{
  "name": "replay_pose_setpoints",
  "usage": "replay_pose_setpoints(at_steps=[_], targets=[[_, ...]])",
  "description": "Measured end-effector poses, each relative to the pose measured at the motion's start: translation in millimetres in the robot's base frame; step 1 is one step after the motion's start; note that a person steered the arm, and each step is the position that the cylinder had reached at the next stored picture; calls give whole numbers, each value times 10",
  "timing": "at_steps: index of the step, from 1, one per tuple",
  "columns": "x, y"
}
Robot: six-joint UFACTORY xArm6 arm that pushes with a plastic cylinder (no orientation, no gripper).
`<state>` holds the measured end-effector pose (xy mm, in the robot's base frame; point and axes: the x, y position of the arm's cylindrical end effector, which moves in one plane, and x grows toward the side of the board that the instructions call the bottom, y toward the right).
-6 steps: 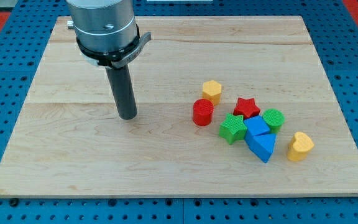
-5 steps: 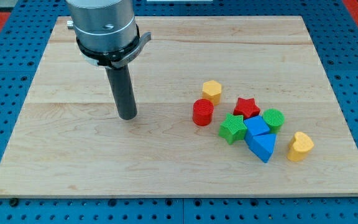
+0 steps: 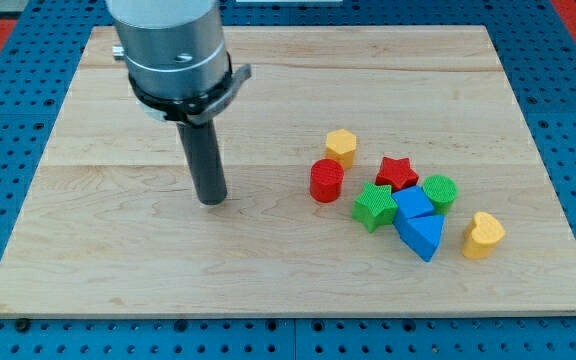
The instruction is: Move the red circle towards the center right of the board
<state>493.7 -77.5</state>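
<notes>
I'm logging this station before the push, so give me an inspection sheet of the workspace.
Surface: wooden board on blue pegboard.
Job's things: red circle, right of centre, upright, right up against the yellow block behind it.
Clutter: yellow block, red star, green star, green circle, two blue blocks, yellow heart, clustered to the view's right.
Pincer: none; my tip sits left of the red circle, not touching.
Cables: nothing seen.
Surroundings: red area at top corners.

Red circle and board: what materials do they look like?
Red circle: probably plastic, matte; fine ribbing on its side hints at 3D printing, but that's a guess. Board: light wood, smooth satin finish; visible grain lines and plank seams.
</notes>
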Motion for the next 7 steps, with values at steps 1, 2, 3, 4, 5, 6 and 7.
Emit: replay_pose_setpoints(at_steps=[1,2,3,4,5,6,7], targets=[[143,339],[156,742],[52,1022],[52,1025],[-97,1071],[-348,1252],[-542,1332]])
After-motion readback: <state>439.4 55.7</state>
